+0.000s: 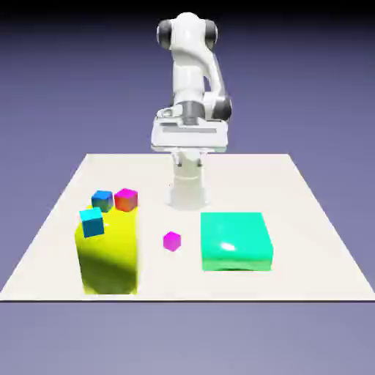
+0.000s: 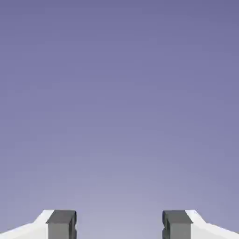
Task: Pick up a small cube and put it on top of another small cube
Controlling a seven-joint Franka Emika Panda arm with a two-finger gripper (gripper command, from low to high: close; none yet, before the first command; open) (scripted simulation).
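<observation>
Exterior view: the gripper (image 1: 189, 156) hangs high over the far part of the pale table (image 1: 307, 282), in front of the robot's own base (image 1: 187, 192); the hand view has its two grey fingertips (image 2: 62, 224) standing wide apart with plain backdrop (image 2: 119, 116) between them; the claw holds nothing and touches nothing.

Which small cubes the task means, I cannot tell; all of them lie lower than the claw and nearer the table's front edge. The magenta cube (image 1: 172, 241) sits between the two big blocks, toward the front edge and slightly to the exterior view's left of the claw; the cyan cube (image 1: 92, 223) is at the top of the tall yellow block (image 1: 108, 256), well apart from the claw, by the front left corner as the exterior view has it; the blue cube (image 1: 102, 200) and the pink cube (image 1: 127, 199) show side by side just above the yellow block's top in that view, near the table's left edge; what they rest on is hidden; the wide green block (image 1: 234, 240) lies toward the front edge, on the exterior view's right.
</observation>
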